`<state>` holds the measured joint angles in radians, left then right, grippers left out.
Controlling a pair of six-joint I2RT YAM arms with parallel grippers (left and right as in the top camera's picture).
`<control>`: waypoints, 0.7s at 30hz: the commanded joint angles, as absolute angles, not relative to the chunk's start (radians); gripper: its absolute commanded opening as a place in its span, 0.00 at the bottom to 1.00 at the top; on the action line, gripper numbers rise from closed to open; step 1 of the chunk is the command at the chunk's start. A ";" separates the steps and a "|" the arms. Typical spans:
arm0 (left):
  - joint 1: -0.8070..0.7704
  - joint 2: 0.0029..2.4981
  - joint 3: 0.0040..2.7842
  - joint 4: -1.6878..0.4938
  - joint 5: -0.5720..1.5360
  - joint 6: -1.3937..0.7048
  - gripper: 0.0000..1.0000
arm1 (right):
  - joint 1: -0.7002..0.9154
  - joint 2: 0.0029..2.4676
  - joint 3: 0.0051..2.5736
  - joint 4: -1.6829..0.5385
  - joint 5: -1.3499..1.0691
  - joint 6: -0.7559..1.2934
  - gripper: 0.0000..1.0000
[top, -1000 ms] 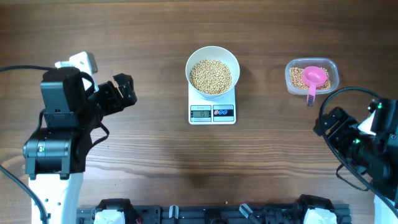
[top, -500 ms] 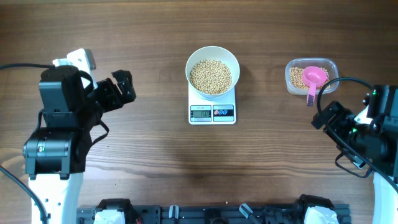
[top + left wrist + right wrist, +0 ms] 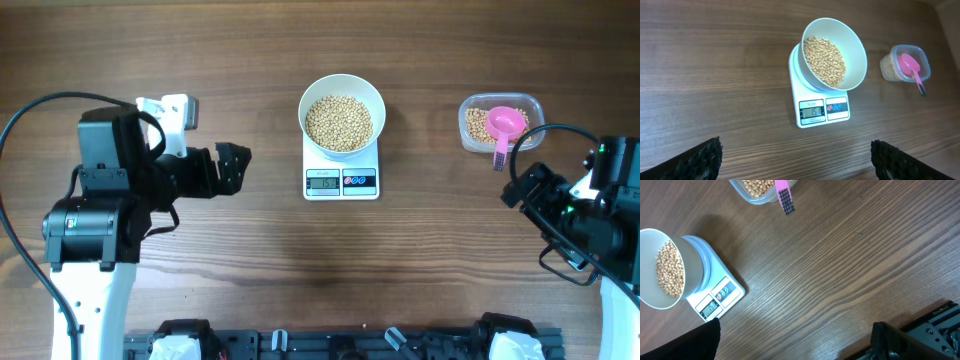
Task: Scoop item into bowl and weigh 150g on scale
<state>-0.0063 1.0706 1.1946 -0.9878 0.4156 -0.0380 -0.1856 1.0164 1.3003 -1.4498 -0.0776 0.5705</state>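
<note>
— Both grippers stand with their jaws spread wide and nothing between them. The left gripper (image 3: 238, 168) hangs over bare table (image 3: 300, 260) left of the scale, and the right gripper (image 3: 527, 190) sits far out to the right, on the near side of the tub. Why so idle?

— Look at the middle. The beans (image 3: 339, 122) lie heaped in the bowl (image 3: 342, 79), well below its rim. The bowl rests on the scale (image 3: 341, 182), over the far part of the platform. That leaves the display (image 3: 812, 112) and buttons at the near edge uncovered, so the reading can be checked.

— And what does it read?

— Three lit digits. From the left wrist view it looks at or just about the target, though I can't swear to the last digit.

— So the scooping is over?

— I'd judge so. The pink scoop (image 3: 506, 125) is parked in the clear tub (image 3: 535, 125) well to the right, bowl-end down among the leftover beans, with its handle poking over the near wall. Lying there it spills nothing on the wood, and I see no stray beans on the table.

— Then why keep both arms so far off?

— My guess is that anything touching the bowl or the platform would upset the number. With both arms apart from it, the scale carries only the bowl and beans. If the last digit is over, a few beans may need to come out.
</note>
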 commanded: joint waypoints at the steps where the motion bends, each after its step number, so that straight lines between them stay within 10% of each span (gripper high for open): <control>1: -0.002 1.074 1.210 -0.989 0.452 0.000 1.00 | -0.181 1.017 1.307 -1.446 -0.061 0.553 1.00; 21: -0.002 1.074 1.210 -0.989 0.452 0.000 1.00 | -0.181 0.882 1.307 -1.444 -0.061 0.553 1.00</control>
<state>-0.0063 1.0706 1.1946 -0.9886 0.4362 -0.0193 -0.1856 0.9558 1.3003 -1.4490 -0.0776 0.5705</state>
